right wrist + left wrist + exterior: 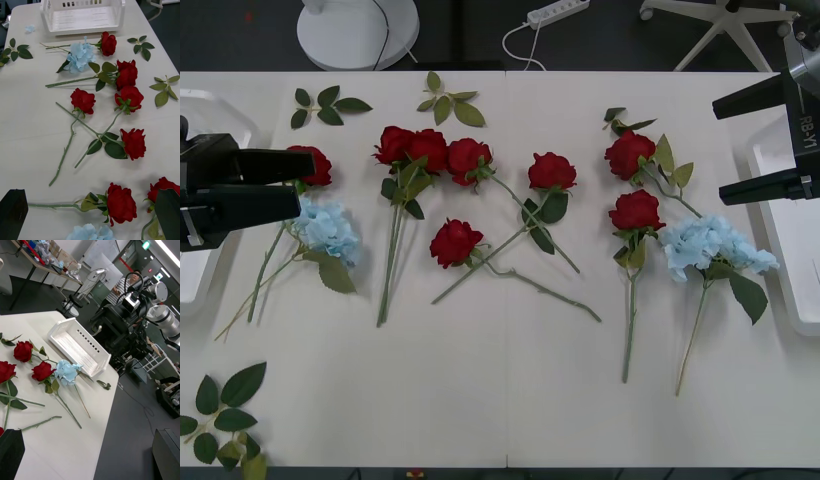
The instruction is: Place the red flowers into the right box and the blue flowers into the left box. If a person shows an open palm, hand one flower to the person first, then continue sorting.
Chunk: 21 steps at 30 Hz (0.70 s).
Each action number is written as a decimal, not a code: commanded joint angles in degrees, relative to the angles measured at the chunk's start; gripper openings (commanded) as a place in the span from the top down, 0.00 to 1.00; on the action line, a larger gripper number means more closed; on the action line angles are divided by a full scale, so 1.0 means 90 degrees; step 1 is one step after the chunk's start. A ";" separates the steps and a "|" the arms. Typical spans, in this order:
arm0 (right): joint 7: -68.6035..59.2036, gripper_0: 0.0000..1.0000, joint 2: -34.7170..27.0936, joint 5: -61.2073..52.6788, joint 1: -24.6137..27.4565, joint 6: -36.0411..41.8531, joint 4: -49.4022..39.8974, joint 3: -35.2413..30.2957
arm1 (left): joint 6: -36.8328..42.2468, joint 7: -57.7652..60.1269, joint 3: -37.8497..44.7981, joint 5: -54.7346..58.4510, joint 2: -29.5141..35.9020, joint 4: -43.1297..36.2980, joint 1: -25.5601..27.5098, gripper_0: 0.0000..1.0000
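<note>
Here the white worktop (500,400) carries eight deep-red artificial roses (463,158) on thin green stems, scattered across its middle and all lying flat; two of them lie with blooms touching at the left of centre, a third just beside them, and two more sit one above the other toward the right; the pale sky-blue hydrangea-like clusters lie apart, one (328,230) at the left just below a red rose, the other (710,245) at the right beside the lower right rose; the left white shallow plastic tray (202,275) shows at the worktop's left edge, partly behind the left end effector (275,185); the right white shallow plastic tray (780,230) lies at the right edge, below the right end effector (755,145); both black end effectors hover at their own sides with fingers spread wide and nothing between them; loose green leaf sprigs (328,104) lie along the far edge and at the near left corner.
</note>
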 commanded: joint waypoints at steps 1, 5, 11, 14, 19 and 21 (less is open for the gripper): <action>0.0077 0.00 0.0090 0.0028 0.0005 -0.0053 -0.0042 -0.0174 | 0.0171 -0.0256 -0.0065 0.0509 0.0343 0.0117 -0.0058 0.00; 0.0077 0.00 0.0032 0.0116 0.0278 -0.0063 -0.0042 0.0080 | 0.0328 -0.0119 0.0180 0.0606 0.0753 0.0478 -0.0224 0.00; 0.0077 0.00 -0.0095 0.0165 0.0269 -0.0014 -0.0198 0.0070 | 0.0757 0.1423 0.0795 -0.0067 0.0860 0.0986 -0.0302 0.00; -0.0387 0.00 -0.0027 0.0253 0.0259 0.0308 -0.0218 0.0051 | 0.0806 0.2009 0.1000 -0.0478 0.0851 0.1133 -0.0312 0.00; -0.2751 0.00 0.0237 0.0810 0.0337 0.1461 -0.0257 -0.0203 | 0.0826 0.2634 0.1098 -0.1034 0.0851 0.1465 -0.0351 0.00; -0.4010 0.00 0.0364 0.1171 0.0484 0.1978 -0.0462 -0.0438 | 0.0816 0.2888 0.1098 -0.1415 0.0851 0.1660 -0.0409 0.00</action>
